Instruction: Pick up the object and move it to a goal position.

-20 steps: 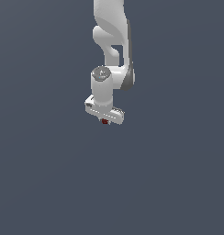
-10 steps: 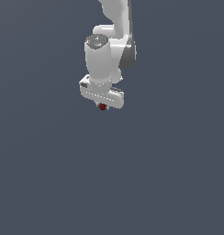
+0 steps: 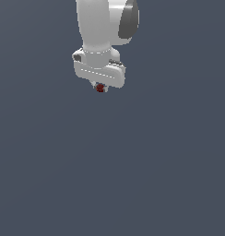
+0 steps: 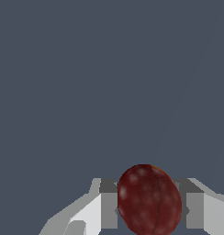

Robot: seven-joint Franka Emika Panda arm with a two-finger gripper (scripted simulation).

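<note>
The object (image 3: pixel 100 88) is a tiny dark red ball-like item, seen just under the white hand in the exterior view. In the wrist view the object (image 4: pixel 149 199) fills the gap between the two fingers (image 4: pixel 108 204), which press on both of its sides. My gripper (image 3: pixel 100 86) is shut on it and hangs high in the exterior view, well above the grey floor. The fingertips show just below the hand there.
The white arm (image 3: pixel 105 27) runs up out of the exterior view's top edge. A plain dark grey surface (image 3: pixel 133 175) lies all around, with nothing else on it.
The arm has risen and come nearer the exterior camera, so the hand looks larger and higher. The dark red object has stayed between the fingers.
</note>
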